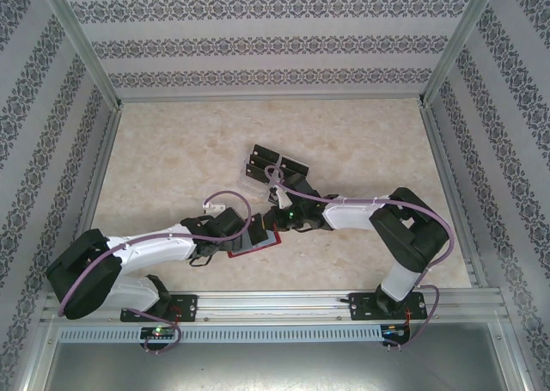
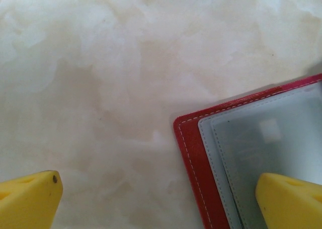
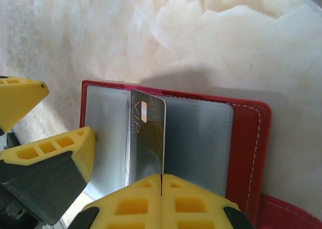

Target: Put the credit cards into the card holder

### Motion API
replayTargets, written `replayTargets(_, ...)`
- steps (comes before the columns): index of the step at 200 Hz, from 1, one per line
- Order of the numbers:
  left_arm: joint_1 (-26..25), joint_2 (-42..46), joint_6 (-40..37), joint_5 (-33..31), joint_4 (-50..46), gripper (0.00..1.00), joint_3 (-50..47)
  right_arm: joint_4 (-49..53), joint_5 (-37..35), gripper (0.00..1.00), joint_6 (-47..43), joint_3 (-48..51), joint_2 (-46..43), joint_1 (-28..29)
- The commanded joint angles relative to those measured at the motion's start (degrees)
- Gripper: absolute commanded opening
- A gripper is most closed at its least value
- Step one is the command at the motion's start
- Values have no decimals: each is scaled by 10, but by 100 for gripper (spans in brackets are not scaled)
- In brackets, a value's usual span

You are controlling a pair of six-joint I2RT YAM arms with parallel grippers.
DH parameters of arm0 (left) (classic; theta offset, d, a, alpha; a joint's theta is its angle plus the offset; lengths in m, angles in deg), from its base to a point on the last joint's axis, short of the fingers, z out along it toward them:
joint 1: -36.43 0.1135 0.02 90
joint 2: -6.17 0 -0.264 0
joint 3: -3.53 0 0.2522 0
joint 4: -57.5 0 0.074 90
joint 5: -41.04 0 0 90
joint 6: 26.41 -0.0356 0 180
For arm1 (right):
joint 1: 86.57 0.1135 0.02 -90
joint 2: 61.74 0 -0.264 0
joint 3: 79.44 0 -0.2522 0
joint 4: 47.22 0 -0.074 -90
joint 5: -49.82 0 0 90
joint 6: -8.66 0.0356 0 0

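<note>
**Right gripper [image 3: 161, 178] clamped on one card over the open card holder**

Fingers were pressed together on the near end of a single credit card [image 3: 148, 133], dark with an orange chip mark and "VIP" print. The card stood on edge over the clear sleeves [image 3: 196, 138] of the card holder [image 3: 246, 148], which lay open and flat on the table [image 3: 226, 48]. Whether its lower edge had entered a pocket could not be told from the wrist view.

The left gripper [image 2: 158, 201] was spread wide and held nothing. One of its fingertips [image 2: 289, 199] sat over the holder's sleeve near the corner, the other over bare table. Judgement: it was placed to steady the holder, though actual contact was not visible.

In the overhead view both grippers met at the holder, in front of the arm bases. Further back, well apart from the holder, more credit cards [image 1: 258, 161] lay dark at the clear tray [image 1: 251, 185].

Progress, judged: early to middle. One card was at the holder and not confirmed seated. No seated card could be made out in the sleeves. The ones at the tray were not yet moved
</note>
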Motion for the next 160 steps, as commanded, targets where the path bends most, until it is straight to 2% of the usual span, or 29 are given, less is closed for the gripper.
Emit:
replayTargets(1,-5,-15,-1,-1,-37,100,-18,-15,21,0,1,9,11,-3)
replayTargets(160,-4,-21,-3,0,-35,100,-17,6,8,0,16,31,3,0)
